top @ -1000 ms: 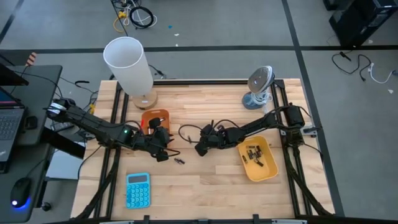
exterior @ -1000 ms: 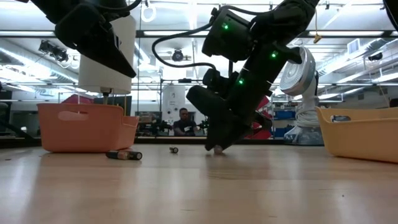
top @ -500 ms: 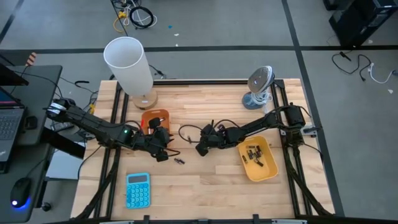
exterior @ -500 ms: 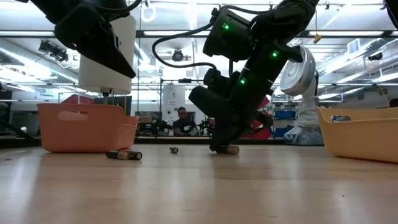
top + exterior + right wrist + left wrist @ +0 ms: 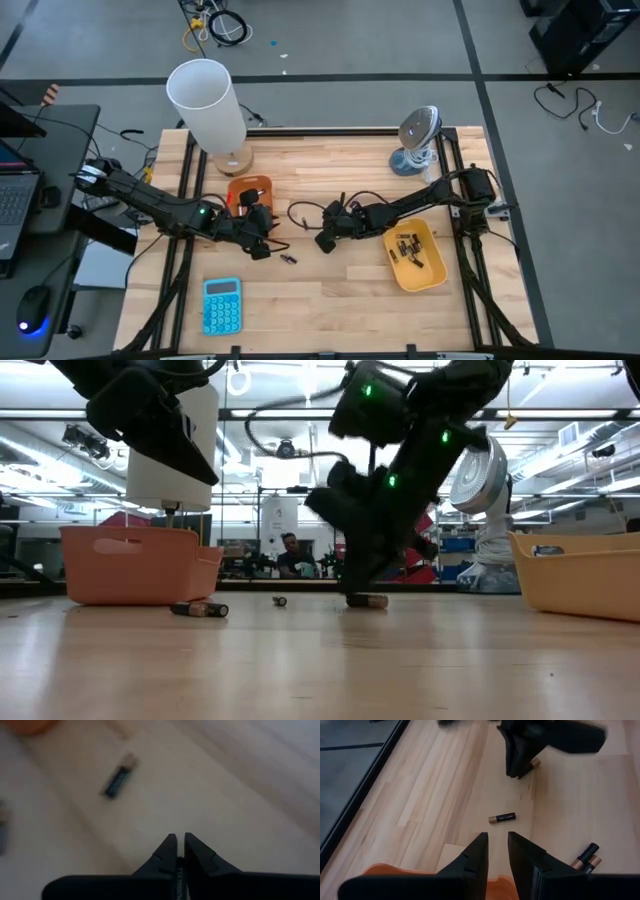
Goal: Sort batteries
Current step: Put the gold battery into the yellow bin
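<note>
Right tool (image 5: 322, 240) sits mid-desk, fingers (image 5: 170, 851) pinched nearly together with a battery showing between them in its wrist view. One battery (image 5: 366, 600) lies flat on the desk (image 5: 330, 290) right under that tool in the low view, not gripped. Blurred dark battery (image 5: 120, 776) lies on the wood ahead of the right tool, apart from it.

Left tool (image 5: 262, 244) is beside the orange tray (image 5: 249, 190), fingers (image 5: 475, 856) a narrow gap apart, nothing in them. Orange tray rim shows just under it in the left wrist view. Ahead of the left tool: single battery (image 5: 502, 817) lying alone between the two tools; a pair of batteries (image 5: 586, 857) off to one side, touching each other. Low view shows the same pair (image 5: 200, 609) in front of the orange tray, plus an end-on cell (image 5: 279, 600) farther back.

Yellow tray (image 5: 417, 257) is behind the right tool, by its arm, with several batteries inside.
</note>
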Motion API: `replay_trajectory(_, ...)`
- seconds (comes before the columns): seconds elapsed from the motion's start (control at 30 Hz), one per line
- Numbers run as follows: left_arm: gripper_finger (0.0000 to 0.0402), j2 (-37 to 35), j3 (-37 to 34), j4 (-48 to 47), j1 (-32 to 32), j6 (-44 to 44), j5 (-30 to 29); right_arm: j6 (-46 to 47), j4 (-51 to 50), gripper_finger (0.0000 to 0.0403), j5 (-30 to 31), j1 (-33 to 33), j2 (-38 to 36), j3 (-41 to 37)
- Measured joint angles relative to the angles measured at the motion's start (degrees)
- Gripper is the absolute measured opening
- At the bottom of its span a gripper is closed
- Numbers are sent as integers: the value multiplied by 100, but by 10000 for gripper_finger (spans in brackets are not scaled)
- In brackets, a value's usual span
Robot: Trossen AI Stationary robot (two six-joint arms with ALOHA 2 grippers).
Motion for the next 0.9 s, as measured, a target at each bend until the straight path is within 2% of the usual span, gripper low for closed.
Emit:
replay_trajectory(0.13,76,0,0,0,0,7,-1,-135,-7,2,36,0,-198,-4)
replay_trajectory(0.27,76,0,0,-1,0,7,-1,-305,26,2,153,0,-353,-4)
replay_trajectory(0.33,76,0,0,0,0,7,-1,-699,38,4,137,12,-366,-2)
replay_trajectory(0.47,76,0,2,-2,0,7,-1,-1470,79,9,-386,82,-427,3)
replay_trajectory(0.53,76,0,2,-4,0,7,2,-1884,67,21,-682,168,-429,7)
replay_trajectory(0.6,76,0,2,-4,0,7,0,-2129,10,38,-726,303,-381,7)
replay_trajectory(0.7,76,-1,2,-4,0,7,2,-2219,-41,73,-384,508,-364,5)
replay_trajectory(0.9,76,0,2,-4,0,7,2,-2603,-19,141,885,871,-364,9)
